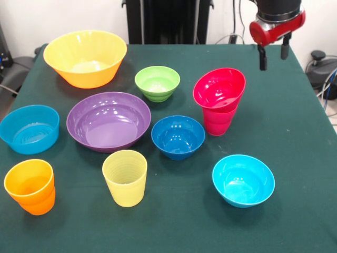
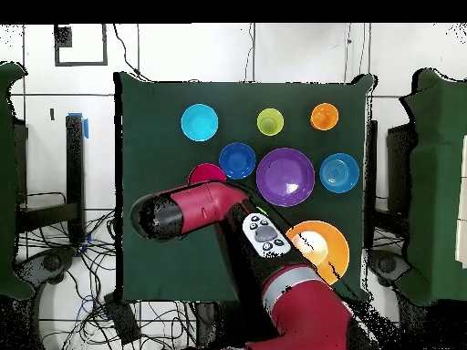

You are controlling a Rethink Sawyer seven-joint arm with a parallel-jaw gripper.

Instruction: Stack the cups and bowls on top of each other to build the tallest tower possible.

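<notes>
Ringing the red bowl (image 1: 219, 87): green bowl (image 1: 157, 83), blue bowl (image 1: 178, 136).

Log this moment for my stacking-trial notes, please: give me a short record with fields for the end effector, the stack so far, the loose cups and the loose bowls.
end effector: end effector open, empty, raised above the table's far side
stack: red bowl sitting tilted on the red cup
loose cups: orange cup, pale yellow cup, both upright
loose bowls: yellow-orange bowl, purple bowl, lime green bowl, dark blue bowl, cyan bowl, light blue bowl
surface: green table
</notes>
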